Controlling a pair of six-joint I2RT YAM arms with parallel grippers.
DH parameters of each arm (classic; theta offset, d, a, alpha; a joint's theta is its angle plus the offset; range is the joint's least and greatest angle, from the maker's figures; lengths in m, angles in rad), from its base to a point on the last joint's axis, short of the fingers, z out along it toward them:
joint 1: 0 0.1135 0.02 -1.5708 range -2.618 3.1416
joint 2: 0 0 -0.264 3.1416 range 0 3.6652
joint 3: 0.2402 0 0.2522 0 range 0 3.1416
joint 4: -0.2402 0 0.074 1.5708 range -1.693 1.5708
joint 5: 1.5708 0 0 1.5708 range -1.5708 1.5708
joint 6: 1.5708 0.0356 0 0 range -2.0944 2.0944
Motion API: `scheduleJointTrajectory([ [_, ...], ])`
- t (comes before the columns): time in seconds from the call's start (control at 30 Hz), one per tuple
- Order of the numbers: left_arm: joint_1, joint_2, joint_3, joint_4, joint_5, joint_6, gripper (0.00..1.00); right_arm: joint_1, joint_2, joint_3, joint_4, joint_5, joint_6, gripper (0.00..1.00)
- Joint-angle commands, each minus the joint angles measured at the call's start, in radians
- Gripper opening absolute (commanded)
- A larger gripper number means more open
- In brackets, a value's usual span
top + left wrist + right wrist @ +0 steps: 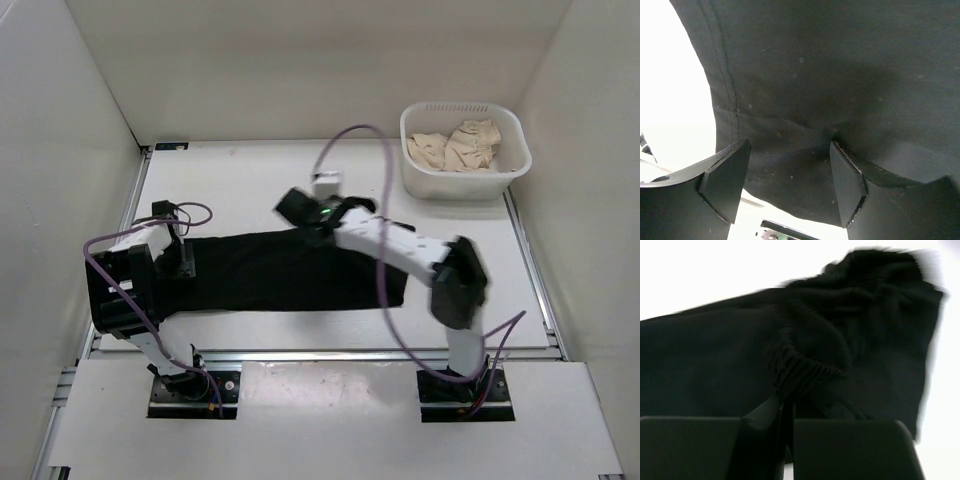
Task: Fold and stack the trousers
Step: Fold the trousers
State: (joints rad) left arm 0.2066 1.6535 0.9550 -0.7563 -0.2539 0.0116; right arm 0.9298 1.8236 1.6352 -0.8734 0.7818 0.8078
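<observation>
Trousers (270,270): black, one long flat band across the middle of the table (240,180), running from near the left edge toward the right edge, closer to the near edge than the far one.
Trousers, far edge: a bunched bit with gathered elastic (810,367) is lifted at about mid-length.
Right gripper (300,215): at that bunch, on the band's far edge. In the wrist view the gripper (787,410) has its jaws almost together, only a thin slit between them, with black fabric pinched in it.
Left gripper (178,258): at the band's left end. In the wrist view the gripper (790,185) has its jaws wide apart; the cloth (840,75) spans the gap. Right fingertip (847,185) touches the cloth at a small crease. No grip.
Basket (415,175): white, at the far right corner, holding crumpled beige cloth (460,145).
</observation>
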Motion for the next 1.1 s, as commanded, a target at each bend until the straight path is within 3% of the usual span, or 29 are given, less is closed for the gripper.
scheduleJointTrajectory([
  [0.0, -0.033, 0.046, 0.010, 0.037, 0.019, -0.012, 0.77, 0.122, 0.228, 0.268, -0.131, 0.126, 0.081, 0.00],
  [0.07, -0.047, 0.046, 0.020, 0.037, 0.010, -0.012, 0.77, 0.191, 0.366, 0.450, -0.171, 0.143, 0.065, 0.00],
  [0.13, -0.059, 0.046, 0.021, 0.037, 0.010, -0.012, 0.77, 0.213, 0.416, 0.495, -0.158, 0.085, 0.053, 0.00],
  [0.53, -0.070, 0.037, 0.030, 0.037, 0.010, -0.012, 0.77, 0.303, 0.415, 0.381, -0.020, -0.047, -0.157, 0.00],
  [0.6, -0.070, 0.028, 0.030, 0.037, 0.010, -0.012, 0.77, 0.314, 0.392, 0.338, 0.017, -0.134, -0.240, 0.25],
  [0.67, -0.070, 0.028, 0.030, 0.037, 0.010, -0.012, 0.77, 0.346, 0.376, 0.305, 0.074, -0.203, -0.324, 0.62],
  [0.7, -0.070, 0.028, 0.030, 0.037, 0.010, -0.012, 0.77, 0.365, 0.365, 0.305, 0.086, -0.240, -0.434, 0.85],
  [0.73, -0.070, 0.019, 0.030, 0.037, 0.001, -0.012, 0.77, 0.407, 0.365, 0.316, 0.086, -0.260, -0.484, 0.94],
  [0.77, -0.070, 0.019, 0.030, 0.037, 0.001, -0.012, 0.77, 0.429, 0.347, 0.330, 0.086, -0.228, -0.521, 0.99],
  [0.9, -0.030, -0.004, 0.056, 0.028, -0.022, -0.012, 0.82, 0.457, 0.188, 0.344, 0.115, -0.175, -0.591, 0.99],
  [1.07, 0.014, -0.089, 0.152, -0.038, -0.042, -0.012, 0.83, 0.400, -0.054, 0.059, 0.208, -0.131, -0.437, 0.99],
])
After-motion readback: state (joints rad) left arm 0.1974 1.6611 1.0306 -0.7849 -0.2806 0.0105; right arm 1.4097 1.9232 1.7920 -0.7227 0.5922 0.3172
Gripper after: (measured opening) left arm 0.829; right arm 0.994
